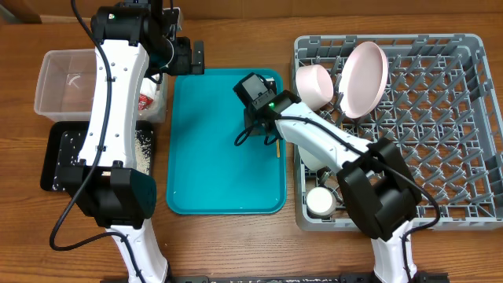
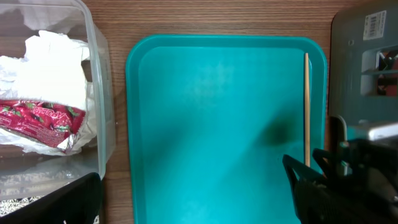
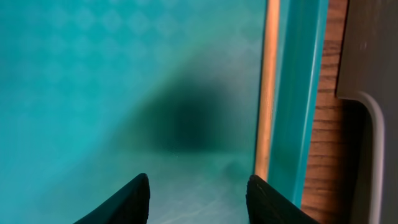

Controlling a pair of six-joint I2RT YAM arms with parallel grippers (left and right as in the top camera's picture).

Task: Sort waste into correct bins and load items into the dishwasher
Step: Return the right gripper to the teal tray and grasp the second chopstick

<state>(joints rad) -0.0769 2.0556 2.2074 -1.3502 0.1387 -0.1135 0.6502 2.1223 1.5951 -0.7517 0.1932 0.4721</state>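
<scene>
A thin wooden chopstick [image 3: 268,93] lies along the right rim of the flat teal tray [image 1: 212,181]; it also shows in the left wrist view [image 2: 306,106]. My right gripper [image 3: 198,199] is open and empty low over the tray, its right finger just left of the chopstick; overhead it is over the tray's right side. My left gripper [image 1: 189,56] is open and empty above the tray's far edge [image 2: 193,199]. The clear tub [image 1: 63,79] holds the white napkin [image 2: 43,68] and the red wrapper [image 2: 37,118]. The black tray [image 1: 59,161] holds rice grains [image 1: 145,145].
The grey dish rack [image 1: 440,157] at the right holds a plate [image 1: 363,79] on edge, a bowl [image 1: 314,85] and a small white cup [image 1: 321,202]. The rack's left wall stands close beside the tray's right rim. My right arm crosses the rack's left part.
</scene>
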